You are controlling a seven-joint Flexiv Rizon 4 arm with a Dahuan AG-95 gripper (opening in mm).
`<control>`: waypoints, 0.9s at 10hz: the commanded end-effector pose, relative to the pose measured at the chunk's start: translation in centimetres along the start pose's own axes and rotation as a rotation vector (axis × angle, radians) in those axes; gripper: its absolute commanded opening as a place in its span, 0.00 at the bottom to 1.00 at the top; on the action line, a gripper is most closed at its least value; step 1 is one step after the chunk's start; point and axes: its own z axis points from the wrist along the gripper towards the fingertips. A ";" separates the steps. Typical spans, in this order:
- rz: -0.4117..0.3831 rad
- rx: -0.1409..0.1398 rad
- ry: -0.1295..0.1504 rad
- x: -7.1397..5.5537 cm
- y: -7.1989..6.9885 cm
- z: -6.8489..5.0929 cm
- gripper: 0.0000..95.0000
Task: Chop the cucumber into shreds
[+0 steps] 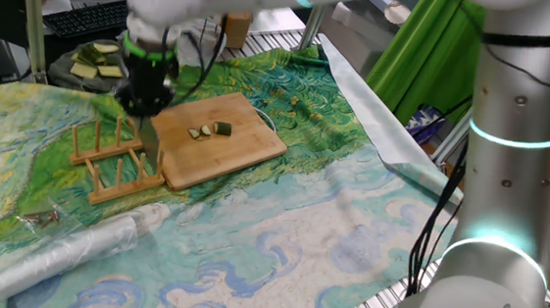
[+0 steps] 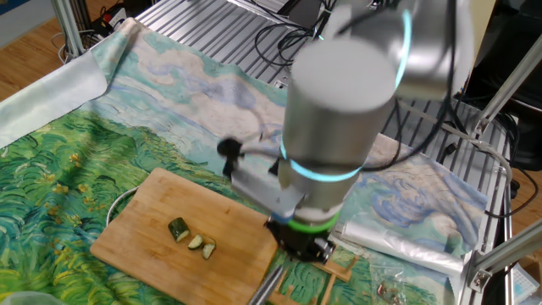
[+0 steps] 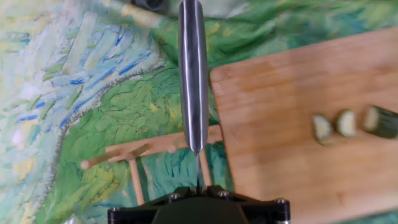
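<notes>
I have the black two-finger gripper point(image 1: 144, 104) pointing straight down, just off the left edge of the pale rectangular bamboo chopping board point(image 1: 232, 143). Its jaws are pressed together on the spine of a knife with a long grey steel blade point(image 3: 193, 74); the hand view looks straight down the blade's narrow spine.

Below the knife, left of the board and touching its corner, sits a light wooden rack with upright dowel pegs point(image 1: 115, 166). My judgement: the step in hand is carrying the knife from that rack over to the board. To do it well I want to clear the pegs fully before travelling sideways, keep the blade vertical, and line its edge across the pieces, not along them.

The cucumber point(image 1: 210, 129) lies near the board's middle, well right of the knife: three small chunks in a short row, dark green skin, pale moist-looking flesh. They look rounded and likely to roll or skid on the smooth wood, so I'd press down slowly.

Under the board, the bench wears a glossy painted cloth with green and blue swirls point(image 1: 328, 227), lightly wrinkled.
</notes>
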 end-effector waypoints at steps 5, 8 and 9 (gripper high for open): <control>-0.002 0.007 0.009 -1.2 -4.2 -5.6 0.00; -0.083 0.006 0.000 -3.6 -7.9 -4.1 0.00; -0.094 0.008 -0.005 -4.5 -9.4 -3.2 0.00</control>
